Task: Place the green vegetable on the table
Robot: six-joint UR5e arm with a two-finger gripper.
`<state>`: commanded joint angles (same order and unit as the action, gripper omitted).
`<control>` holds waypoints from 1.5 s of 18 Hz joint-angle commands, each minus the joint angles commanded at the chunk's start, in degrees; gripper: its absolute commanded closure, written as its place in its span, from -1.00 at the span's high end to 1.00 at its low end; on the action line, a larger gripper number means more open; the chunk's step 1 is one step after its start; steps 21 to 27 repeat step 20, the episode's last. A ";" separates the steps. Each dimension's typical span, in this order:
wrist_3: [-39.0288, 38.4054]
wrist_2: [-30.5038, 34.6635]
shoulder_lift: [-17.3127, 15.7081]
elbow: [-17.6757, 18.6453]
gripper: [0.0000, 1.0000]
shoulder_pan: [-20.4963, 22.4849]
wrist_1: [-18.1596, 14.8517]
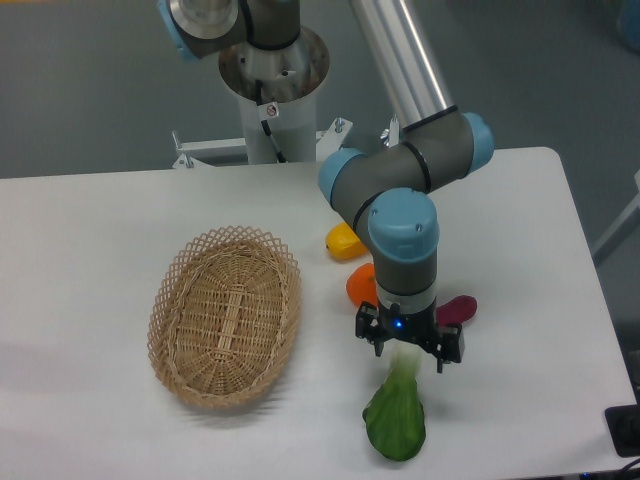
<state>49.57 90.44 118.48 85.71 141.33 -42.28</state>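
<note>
The green vegetable (395,420) lies on the white table (520,400) near the front edge. Its leaf points toward the front and its pale stem end reaches up between the fingers. My gripper (407,358) points straight down over the stem end. Its jaws stand apart on either side of the stem, so it looks open. I cannot see the fingertips touching the stem.
An oval wicker basket (226,316) stands to the left of the gripper. A yellow oblong item (345,242), an orange (359,285) and a small magenta item (458,310) lie close behind the arm's wrist. The robot base (272,90) is at the back.
</note>
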 joint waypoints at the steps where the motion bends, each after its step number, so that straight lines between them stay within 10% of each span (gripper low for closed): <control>1: 0.09 0.00 -0.18 -2.02 1.00 0.26 -0.09; 6: 5.86 -0.35 -5.35 -5.02 1.00 4.91 -2.54; 18: 46.03 -3.78 -14.32 -4.94 1.00 22.14 -22.92; 27: 47.55 -4.13 -14.68 -4.85 1.00 23.38 -23.90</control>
